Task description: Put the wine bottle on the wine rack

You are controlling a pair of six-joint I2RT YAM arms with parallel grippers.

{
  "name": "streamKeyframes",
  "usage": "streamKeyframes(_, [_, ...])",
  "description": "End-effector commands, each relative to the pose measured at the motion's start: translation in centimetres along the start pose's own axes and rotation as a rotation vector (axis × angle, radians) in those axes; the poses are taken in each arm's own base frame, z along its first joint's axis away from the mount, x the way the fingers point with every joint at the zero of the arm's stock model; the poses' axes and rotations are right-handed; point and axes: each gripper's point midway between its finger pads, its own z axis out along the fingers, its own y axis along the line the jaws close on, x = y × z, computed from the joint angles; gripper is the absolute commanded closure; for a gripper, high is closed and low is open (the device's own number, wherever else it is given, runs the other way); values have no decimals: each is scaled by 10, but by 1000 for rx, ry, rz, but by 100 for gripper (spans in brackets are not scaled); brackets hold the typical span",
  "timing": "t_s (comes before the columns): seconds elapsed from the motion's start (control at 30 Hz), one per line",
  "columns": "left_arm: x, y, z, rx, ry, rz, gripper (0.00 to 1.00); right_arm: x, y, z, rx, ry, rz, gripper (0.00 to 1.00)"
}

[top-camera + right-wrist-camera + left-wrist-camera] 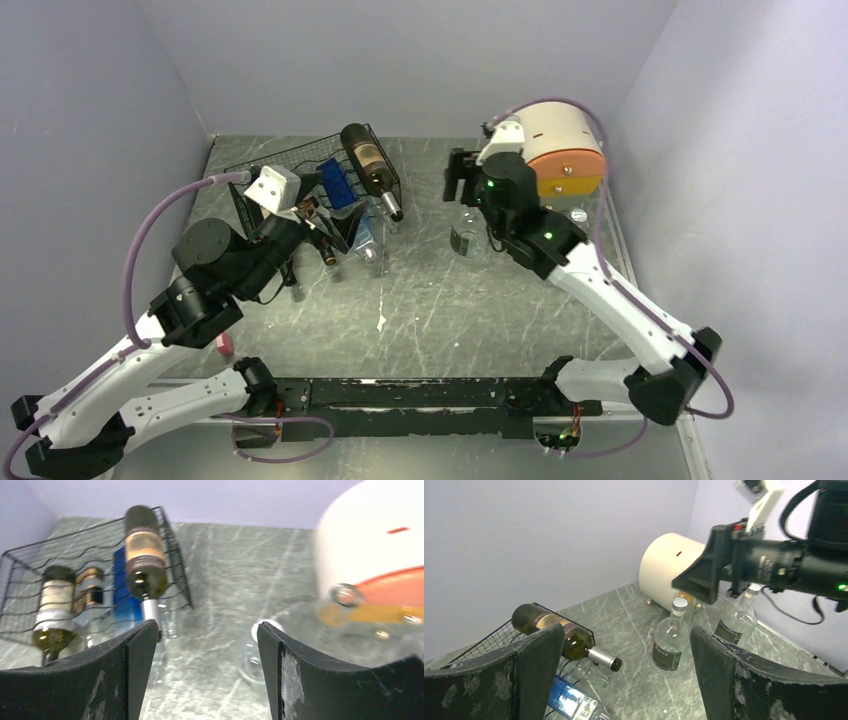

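Note:
The black wire wine rack [262,165] stands at the back left. A dark green wine bottle [366,160] lies on its right end with the neck pointing to the near side; the left wrist view shows the same bottle [555,628], and so does the right wrist view [144,550]. More bottles [53,604] lie inside the rack [20,565]. My left gripper [325,225] hangs open at the rack's front, holding nothing [626,680]. My right gripper [461,178] is open [200,670] just above an upright clear glass bottle [466,235], which is partly behind its right finger [250,657].
A cream-and-orange drum-shaped box [560,145] stands at the back right with a second clear bottle [736,620] in front of it. A blue bottle [569,700] lies low in the rack. A small pink object [224,345] sits by the left arm. Walls close in on three sides.

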Motion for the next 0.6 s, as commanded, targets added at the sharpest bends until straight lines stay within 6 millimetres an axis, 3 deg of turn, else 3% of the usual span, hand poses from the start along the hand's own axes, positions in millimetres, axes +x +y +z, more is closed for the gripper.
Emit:
streamKeyframes(0.0, [-3,-8,1,40,-4,-14,1,-5,-70,-37,289,-16,-49,24])
streamKeyframes(0.13, [6,-12,5,53,23,-21,1,-4,-117,-57,464,7,-44,24])
streamKeyframes(0.3, [19,-22,11,88,35,-62,1,6,-171,-64,609,44,-14,24])
streamKeyframes(0.47, [27,-25,15,95,63,-66,1,32,-224,-73,740,105,54,24])
streamKeyframes(0.57, [29,-26,17,95,64,-62,1,50,-243,-78,795,134,89,24])
